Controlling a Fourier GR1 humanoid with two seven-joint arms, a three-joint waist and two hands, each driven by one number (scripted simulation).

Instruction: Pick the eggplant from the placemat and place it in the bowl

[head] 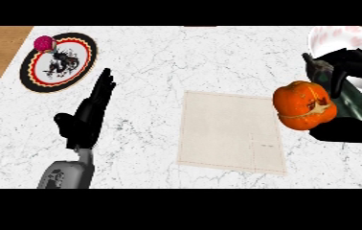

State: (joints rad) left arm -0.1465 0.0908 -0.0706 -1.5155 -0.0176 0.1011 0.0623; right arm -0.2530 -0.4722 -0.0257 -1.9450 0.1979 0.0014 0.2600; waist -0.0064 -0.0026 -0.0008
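So, head view, and you're looking steeply down at the white marble counter (163, 61). Your left hand (88, 114) sits at the view's left, grey forearm coming up from the lower edge, fingers straight and pressed together pointing up and away, thumb sticking out to the side. It holds nothing and touches nothing, just resting there.

Up beyond its fingertips and a bit further left is a round plate (58, 61) with a black and red rim and a dark drawing in the middle. A small magenta thing (44, 43) sits on that plate's far left edge; can't tell you what it is.

To the right of that hand, well apart, lies the pale beige placemat (232, 132), flat and bare on the counter.

Your right hand (339, 128) is at the view's right edge, mostly a black mass, and I honestly can't tell how it's set. Just to its left, touching or overlapping it, is an orange pumpkin-looking thing (304, 104) with a star shape on it. The dark greenish-black eggplant (324, 73) is in the right hand, between its fingers, off the mat, its end pointing up-left. Beyond it, in the top right corner, is the white bowl (336, 36) with pinkish spots.
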